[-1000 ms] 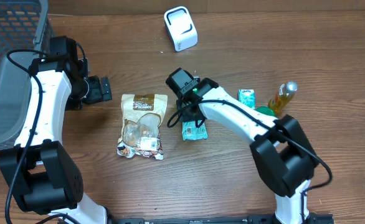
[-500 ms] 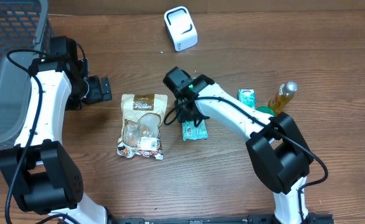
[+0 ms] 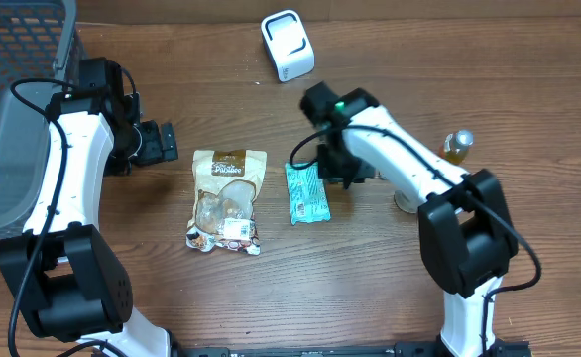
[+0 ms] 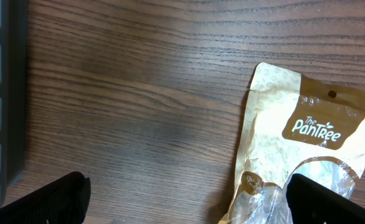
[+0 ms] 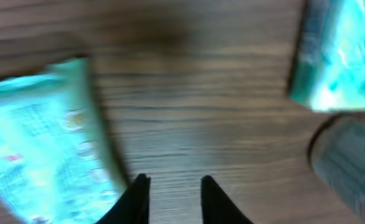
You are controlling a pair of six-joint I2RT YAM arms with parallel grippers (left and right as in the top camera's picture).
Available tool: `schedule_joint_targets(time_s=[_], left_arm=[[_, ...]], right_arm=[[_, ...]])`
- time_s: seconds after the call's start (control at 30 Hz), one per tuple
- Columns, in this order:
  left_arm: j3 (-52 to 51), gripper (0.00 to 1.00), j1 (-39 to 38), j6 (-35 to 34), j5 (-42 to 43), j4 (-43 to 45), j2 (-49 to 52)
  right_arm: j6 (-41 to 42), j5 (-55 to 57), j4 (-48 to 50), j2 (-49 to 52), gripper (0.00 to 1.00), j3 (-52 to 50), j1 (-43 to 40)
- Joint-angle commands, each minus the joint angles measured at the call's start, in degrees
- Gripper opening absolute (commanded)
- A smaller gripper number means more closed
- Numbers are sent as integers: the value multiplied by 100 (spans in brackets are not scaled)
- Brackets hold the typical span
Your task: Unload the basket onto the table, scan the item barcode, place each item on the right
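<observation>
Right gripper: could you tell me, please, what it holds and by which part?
Nothing. The right gripper has only bare table between its fingers; the packet lies flat beside it, untouched.

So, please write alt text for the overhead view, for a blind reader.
The right gripper hovers just right of a green packet on a wooden table. A beige pouch lies left of the packet, a white scanner stands at the far edge, and a grey basket sits far left.
</observation>
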Motion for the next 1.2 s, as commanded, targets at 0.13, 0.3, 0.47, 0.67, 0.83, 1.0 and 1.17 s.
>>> schedule_joint_targets(time_s=[0.13,0.3,0.47,0.67,0.83,1.0,1.17], left_arm=[[118,99,20,42,44,4,81],[118,100,20,42,44,4,81],[118,99,20,44,44,4,81],[118,100,20,44,44,4,81],[118,100,20,42,44,4,81],[118,100,20,42,44,4,81],[118,99,20,42,44,4,81]], right_arm=[[44,-448,321,-175,24,-688,-11],[42,-1226,745,-175,25,-1156,170],[39,-1858,839,-175,27,-1340,481],[-138,-1943,883,-177,32,-1322,953],[-619,-2212,708,-177,33,-887,940],[-785,-2212,-13,-188,28,-57,726],[-927,-1840,278,-188,22,216,568]])
